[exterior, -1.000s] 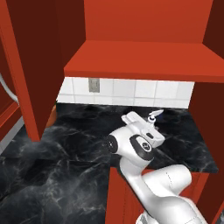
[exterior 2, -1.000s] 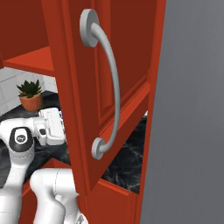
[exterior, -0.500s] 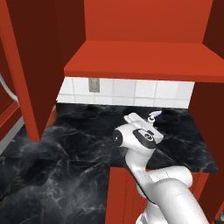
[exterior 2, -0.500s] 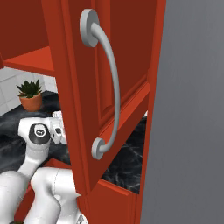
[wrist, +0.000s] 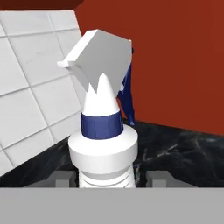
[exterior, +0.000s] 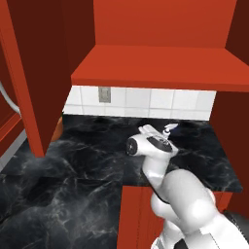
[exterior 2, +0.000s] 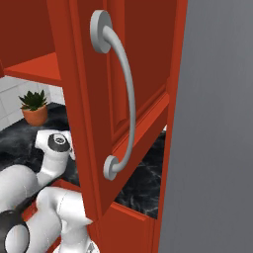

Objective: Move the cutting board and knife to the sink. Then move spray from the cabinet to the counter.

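Black marble worktop (exterior: 73,185) lies under our hand (wrist: 109,177), whose fingers flank the spray bottle (wrist: 104,131) and seem to pinch its body. We judge the bottle is out of the red cabinet (exterior: 160,63), lowered beside the tiled wall; release remains.

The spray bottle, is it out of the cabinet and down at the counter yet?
Yes, out. The spray stands upright between the fingers, low over the black counter, with white wall tiles behind it.

Potted plant (exterior 2: 33,107) (green, orange pot) beside tiled wall (exterior: 141,99)
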